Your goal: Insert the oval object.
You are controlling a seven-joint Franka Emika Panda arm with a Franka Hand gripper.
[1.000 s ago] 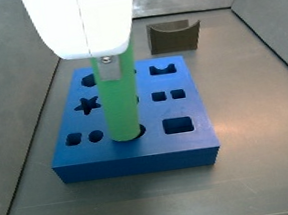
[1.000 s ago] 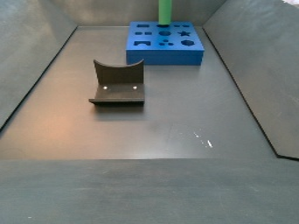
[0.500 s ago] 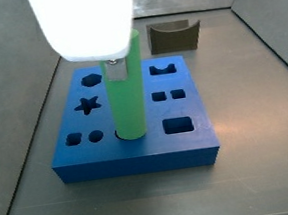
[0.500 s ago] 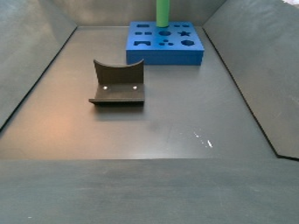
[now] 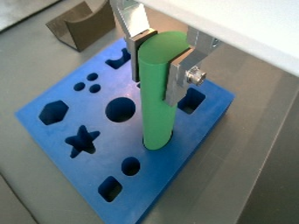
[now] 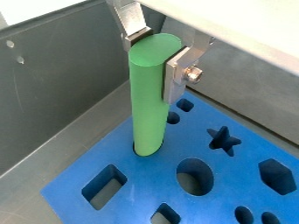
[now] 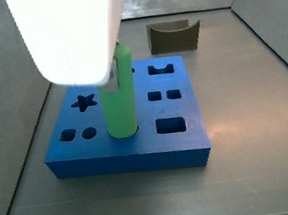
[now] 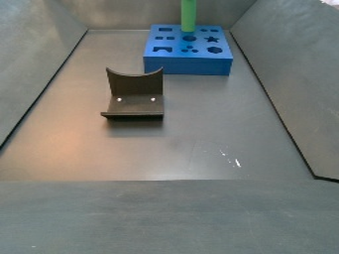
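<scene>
pincer [image 5: 163, 59] clamps the green peg [image 5: 159, 92] upright, its lower end seated in a hole of the blue block [image 5: 70, 114]; insertion step under way, next calls for straight downward pressing.

Oval object [image 5: 162, 87] upright between gripper [image 5: 163, 54] fingers [image 5: 135, 19], lower end in block [image 5: 70, 114].

The oval object [image 5: 162, 90], a long, smooth, bright green peg with a flat top, is held upright at its upper end by the gripper [image 5: 163, 54], between the silver fingers [image 6: 177, 72]. Its lower end [image 6: 145, 147] is seen planted in the blue block [image 7: 192, 141], well taller than the block is thick [image 8: 187, 14].
</scene>
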